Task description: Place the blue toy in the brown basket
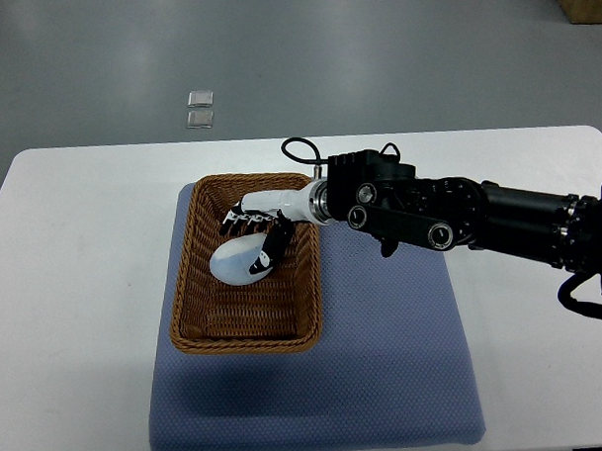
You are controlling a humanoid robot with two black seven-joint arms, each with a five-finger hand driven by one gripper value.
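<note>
The pale blue toy (235, 263) is inside the brown wicker basket (195, 281), in its far half, low over or on the basket floor. My right hand (253, 236) reaches in from the right over the basket's far right corner. Its black-tipped fingers (244, 219) lie along the toy's far side and the thumb (272, 252) presses on its right end, but the hand is not closed on the toy. The near half of the basket holds nothing. The left arm is out of view.
The basket stands on a blue-grey mat (375, 367) on a white table (82, 277). My black right forearm (499, 221) spans the table's right side. Two small clear packets (200, 108) lie on the grey floor beyond the table.
</note>
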